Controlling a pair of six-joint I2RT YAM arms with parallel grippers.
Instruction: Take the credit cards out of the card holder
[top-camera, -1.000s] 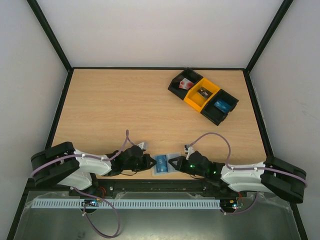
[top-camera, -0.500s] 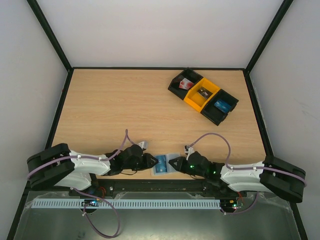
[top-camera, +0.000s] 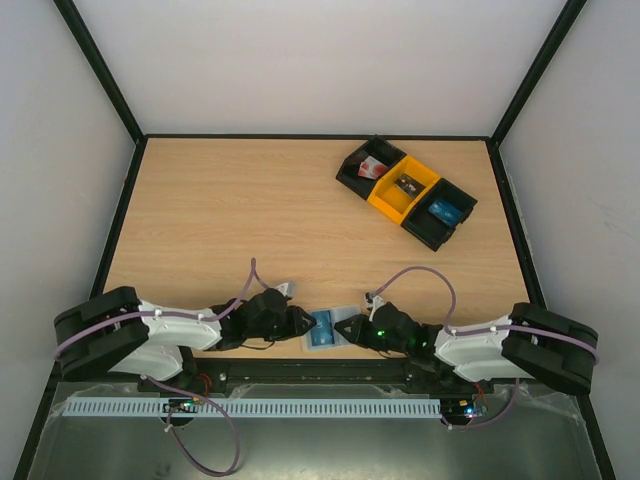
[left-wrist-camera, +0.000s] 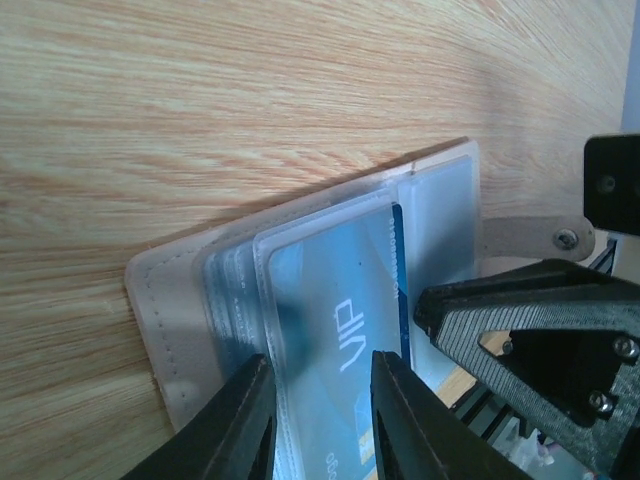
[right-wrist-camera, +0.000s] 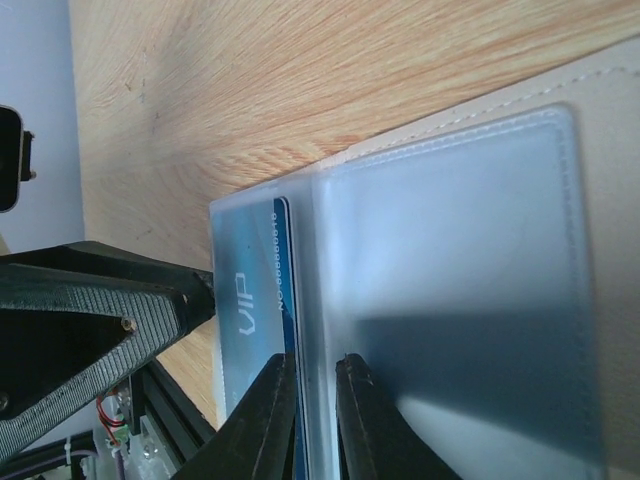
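One credit card (left-wrist-camera: 340, 330), bright blue with pale "VIP" lettering, is sitting inside the left pocket of the card holder (right-wrist-camera: 460, 300), which is lying flat at the near edge of the table (top-camera: 250, 220), midway between the two arms. Its right pocket is showing only cloudy, translucent plastic. The left gripper (left-wrist-camera: 320, 358) is hovering low over the holder's left end with its fingers spread a little, the sleeved card showing through the gap. The right gripper (right-wrist-camera: 315, 360) is reaching in from the other side, its fingers parted by only a slit above the seam between the pockets, beside the card's edge. Both grippers are pointing at each other across the holder. Far off at the table's back right, a second blue card (top-camera: 445, 211) is resting in a black bin (top-camera: 432, 232), next to a yellow bin (top-camera: 388, 205) and another black bin (top-camera: 352, 170).
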